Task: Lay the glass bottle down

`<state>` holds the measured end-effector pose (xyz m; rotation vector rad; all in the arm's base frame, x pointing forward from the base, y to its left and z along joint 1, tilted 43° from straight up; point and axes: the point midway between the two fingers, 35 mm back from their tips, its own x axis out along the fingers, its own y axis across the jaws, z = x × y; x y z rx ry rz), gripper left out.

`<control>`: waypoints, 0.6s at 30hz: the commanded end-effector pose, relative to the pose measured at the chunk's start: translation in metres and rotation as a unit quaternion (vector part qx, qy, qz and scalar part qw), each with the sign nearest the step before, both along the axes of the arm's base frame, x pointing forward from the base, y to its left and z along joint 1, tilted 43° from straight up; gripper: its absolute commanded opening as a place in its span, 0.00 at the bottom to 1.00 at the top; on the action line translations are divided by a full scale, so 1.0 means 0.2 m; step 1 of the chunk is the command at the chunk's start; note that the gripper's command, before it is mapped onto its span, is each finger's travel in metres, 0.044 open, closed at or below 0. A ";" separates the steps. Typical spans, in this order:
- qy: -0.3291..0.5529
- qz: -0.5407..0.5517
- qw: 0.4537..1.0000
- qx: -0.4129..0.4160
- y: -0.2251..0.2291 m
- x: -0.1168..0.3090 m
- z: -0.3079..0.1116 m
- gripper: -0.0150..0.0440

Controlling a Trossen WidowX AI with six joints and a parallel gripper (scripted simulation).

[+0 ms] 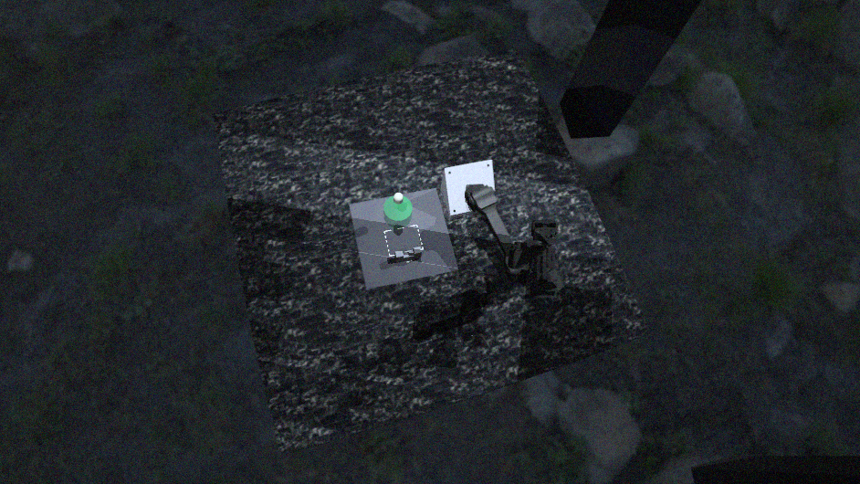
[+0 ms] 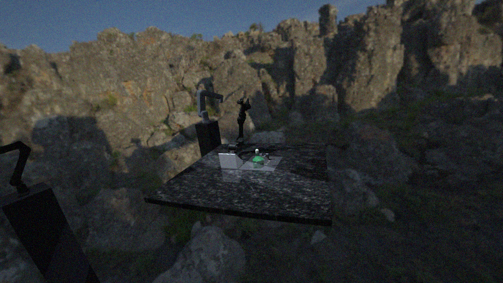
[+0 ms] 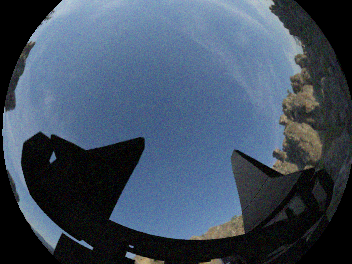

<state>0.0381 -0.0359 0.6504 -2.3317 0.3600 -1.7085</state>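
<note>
I'm starting at the approach, bottle not yet grasped.
My end effector (image 2: 244, 100) (image 3: 190, 150) is hovering released, pointing skyward; the glass bottle (image 1: 398, 210) (image 2: 258, 160) is standing off to one side of it, probably needing a slow descent.

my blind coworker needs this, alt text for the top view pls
A green bottle with a white cap stands upright on a grey mat, beside a dashed outline. The dark robot arm and a white block are to the right.
</note>
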 end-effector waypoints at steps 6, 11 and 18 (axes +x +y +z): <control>0.015 0.068 0.995 0.073 -0.19 0.11 -0.06 1.00; 0.023 0.190 0.957 0.216 -0.48 0.32 -0.23 1.00; 0.027 0.317 0.852 0.416 -0.80 0.64 -0.56 1.00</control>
